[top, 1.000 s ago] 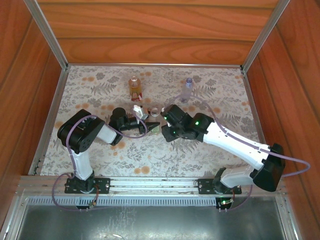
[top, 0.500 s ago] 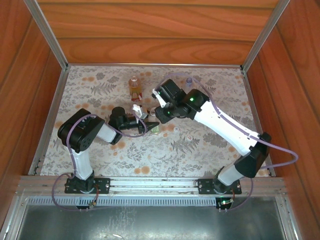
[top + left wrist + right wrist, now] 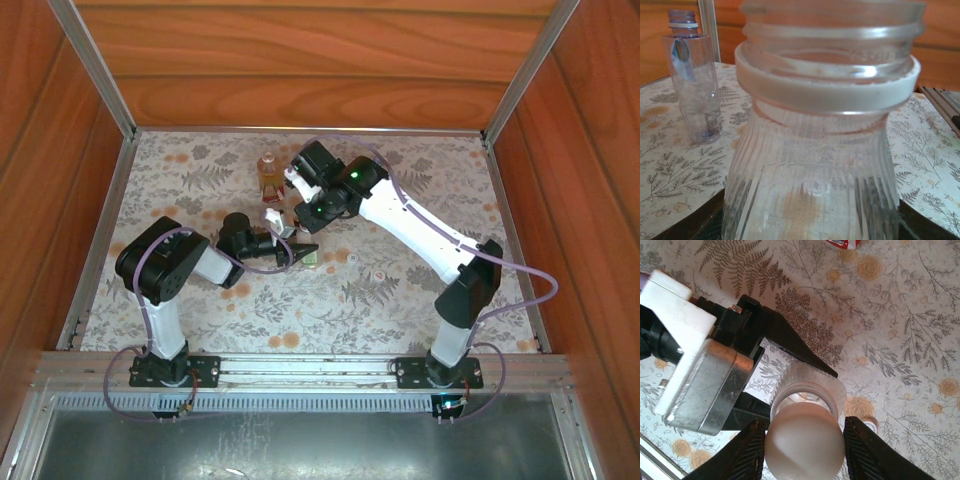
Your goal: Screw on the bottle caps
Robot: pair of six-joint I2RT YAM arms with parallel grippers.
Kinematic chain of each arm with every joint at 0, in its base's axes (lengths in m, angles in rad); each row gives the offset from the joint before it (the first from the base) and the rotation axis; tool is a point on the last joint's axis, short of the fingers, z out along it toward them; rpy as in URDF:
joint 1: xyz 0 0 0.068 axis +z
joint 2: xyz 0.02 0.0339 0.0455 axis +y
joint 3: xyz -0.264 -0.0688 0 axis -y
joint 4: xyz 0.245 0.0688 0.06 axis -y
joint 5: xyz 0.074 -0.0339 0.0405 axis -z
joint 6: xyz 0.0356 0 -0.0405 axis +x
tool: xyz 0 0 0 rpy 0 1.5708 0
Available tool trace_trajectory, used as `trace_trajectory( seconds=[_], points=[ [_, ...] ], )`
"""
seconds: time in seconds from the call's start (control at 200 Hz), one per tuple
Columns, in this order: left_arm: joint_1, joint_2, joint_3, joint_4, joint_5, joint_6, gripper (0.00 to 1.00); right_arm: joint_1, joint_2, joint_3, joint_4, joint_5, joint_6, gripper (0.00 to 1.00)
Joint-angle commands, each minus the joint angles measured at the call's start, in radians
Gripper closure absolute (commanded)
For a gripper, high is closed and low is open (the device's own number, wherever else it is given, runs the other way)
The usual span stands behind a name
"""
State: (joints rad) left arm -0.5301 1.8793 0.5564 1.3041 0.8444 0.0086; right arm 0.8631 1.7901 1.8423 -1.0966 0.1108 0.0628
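The left hand (image 3: 303,253) is squeezing the clear ribbed bottle (image 3: 822,150). The bottle is standing tall between its fingers, open mouth pointing up. The right hand (image 3: 806,452) is pinching a round white cap (image 3: 804,437), flat top up, right over that mouth. I cannot tell if they are touching. Beyond the left hand, a bluish bottle (image 3: 690,80) is standing upright on the table (image 3: 670,170).
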Motion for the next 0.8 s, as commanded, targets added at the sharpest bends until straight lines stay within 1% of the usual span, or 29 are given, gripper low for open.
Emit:
trace_trajectory(
  seconds=[0.0, 0.325, 0.635, 0.795],
  points=[
    [0.012, 0.027, 0.005, -0.074, 0.014, 0.026, 0.43, -0.006, 0.013, 0.038, -0.046, -0.011, -0.03, 0.56],
    [0.012, 0.017, 0.002, -0.096, 0.016, 0.044, 0.43, -0.006, 0.06, 0.072, -0.057, -0.02, -0.037, 0.56],
    [0.012, 0.016, 0.005, -0.105, 0.014, 0.045, 0.43, -0.006, 0.081, 0.071, -0.056, -0.069, -0.023, 0.56],
    [0.013, 0.012, 0.0, -0.109, 0.015, 0.043, 0.43, -0.006, 0.079, 0.067, -0.058, -0.056, -0.027, 0.54]
  ],
)
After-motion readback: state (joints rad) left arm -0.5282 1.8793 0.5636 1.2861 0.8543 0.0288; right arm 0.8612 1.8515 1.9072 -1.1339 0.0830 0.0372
